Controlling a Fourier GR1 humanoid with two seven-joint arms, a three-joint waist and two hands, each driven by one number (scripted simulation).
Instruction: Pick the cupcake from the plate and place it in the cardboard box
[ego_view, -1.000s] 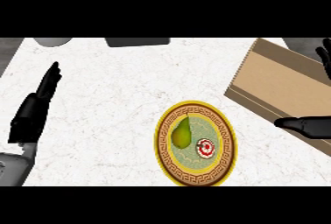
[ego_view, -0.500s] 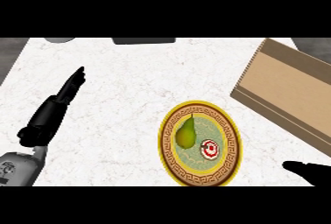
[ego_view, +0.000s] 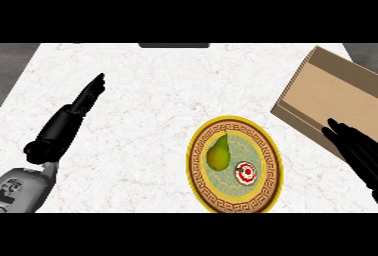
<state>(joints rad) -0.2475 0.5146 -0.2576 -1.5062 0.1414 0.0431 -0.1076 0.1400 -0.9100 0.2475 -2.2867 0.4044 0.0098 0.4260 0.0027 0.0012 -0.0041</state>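
Marble-patterned white counter (ego_view: 148, 125) filled most of the head view. Near its middle, toward the lower right, lay a round plate with a yellow rim and an ornate gold-and-brown border around a pale green centre (ego_view: 198, 172). On that plate sat 2 things: a green pear (ego_view: 218, 153), stem end pointing away from the robot, and just beside it to the right a small cupcake with red-and-white swirled topping (ego_view: 246, 172). The cupcake rested on the plate, apart from both hands.

At the upper right stood a brown cardboard box (ego_view: 332, 95), set at an angle, its near edge close to the plate's upper right rim without touching it.

The black right hand (ego_view: 356, 150) came in from the right edge, fingers straight and close together, pointing up and left. Its fingertips lay over the lower edge of the box, to the right of the plate, and it held nothing.

The black left hand (ego_view: 74, 112) lay well to the left of the plate, fingers stretched out straight and together, pointing toward the far side of the counter, holding nothing. Its grey forearm (ego_view: 22, 187) showed at the lower left.

A dark flat object (ego_view: 174, 45) sat at the counter's far edge.
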